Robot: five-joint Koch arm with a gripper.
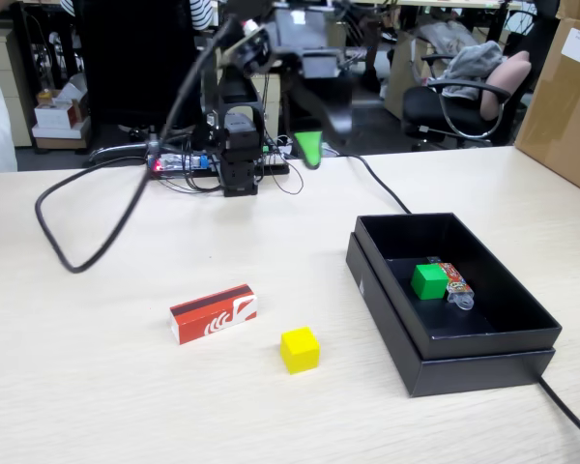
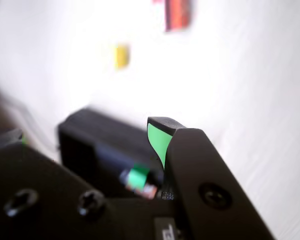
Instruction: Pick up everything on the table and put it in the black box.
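Pale wood table [image 1: 97, 387] carries the black box [image 1: 483, 338] at right, with the green cube [image 1: 429, 280] inside beside a patterned tube [image 1: 454, 278]. Left of the box lie the yellow cube [image 1: 300, 349] and, farther left, the red block [image 1: 213, 313]. Behind the box the gripper [image 1: 310, 147] hangs raised; only one green-faced tip shows, so I cannot tell how the jaws stand.

My arm is a black plastic Koch hobby arm [image 1: 240, 126] of boxy servo blocks stacked on a small black base. A thick black cable [image 1: 126, 208] loops off it toward 9 o'clock in the fixed view, and thin coloured wires bunch at its foot. Its gripper [image 1: 310, 150] carries a bright green pad on a curved black finger [image 2: 160, 137]. In the wrist view I see 2 dark cross-head screws [image 2: 92, 201] at 7 o'clock and 1 more at 5 o'clock.
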